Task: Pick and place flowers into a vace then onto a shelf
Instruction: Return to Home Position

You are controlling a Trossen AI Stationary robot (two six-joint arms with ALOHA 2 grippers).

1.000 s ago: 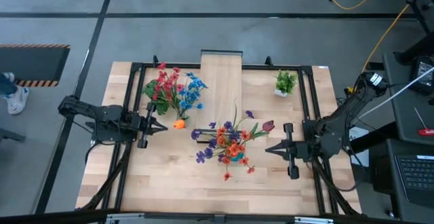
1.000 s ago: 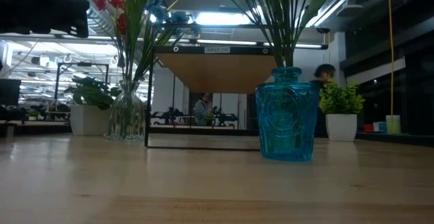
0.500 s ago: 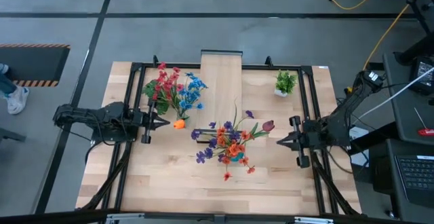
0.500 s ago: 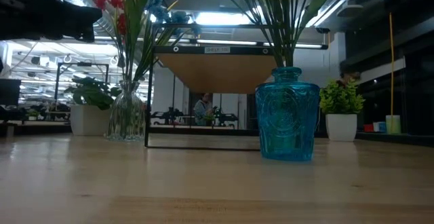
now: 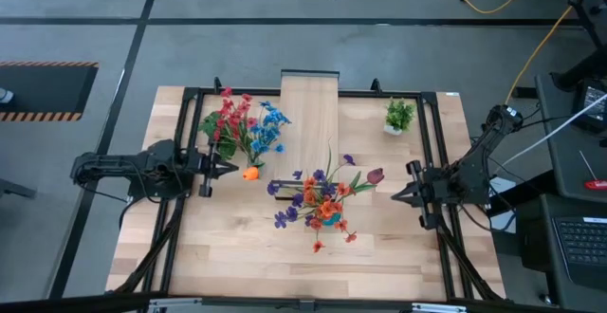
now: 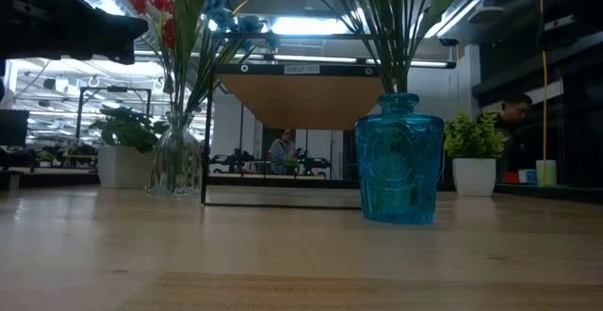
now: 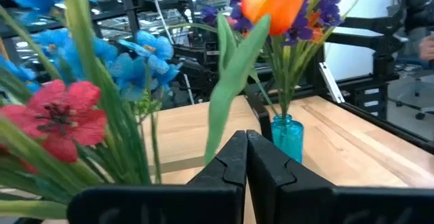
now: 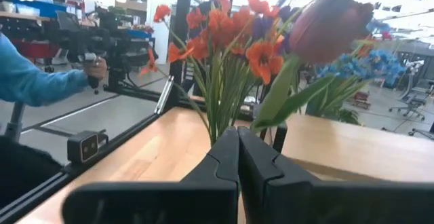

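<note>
Reading the high view as a clock face, my left end effector (image 5: pixel 224 168) sits at the 9 o'clock edge of the worktop (image 5: pixel 237 247) and my right end effector (image 5: pixel 398 195) at 3 o'clock. Both point inward toward the middle. In each wrist view the two dark fingers are pressed together with nothing between them.

The flowers (image 5: pixel 321 202), purple and orange blooms plus a dark red tulip, stand in the blue vase (image 6: pixel 399 158) near the centre, a touch toward 5 o'clock. The shelf (image 5: pixel 309 100) runs out toward 12 o'clock and its board looks bare. A clear vase (image 6: pixel 176 160) of red and blue blooms stands around 10 o'clock, and an orange tulip (image 5: pixel 250 173) hangs just off my left tip. A small green plant (image 5: pixel 399 116) is at 1 o'clock.

I judge this to be the parking step: the bouquet is loaded and neither arm is on anything. Next I expect to move the blue vase to the shelf. That calls for spreading one end effector and coming in low under the splayed stems. It would then clamp the glass body and carry it upright toward 12 o'clock, high enough to clear the raised board.
</note>
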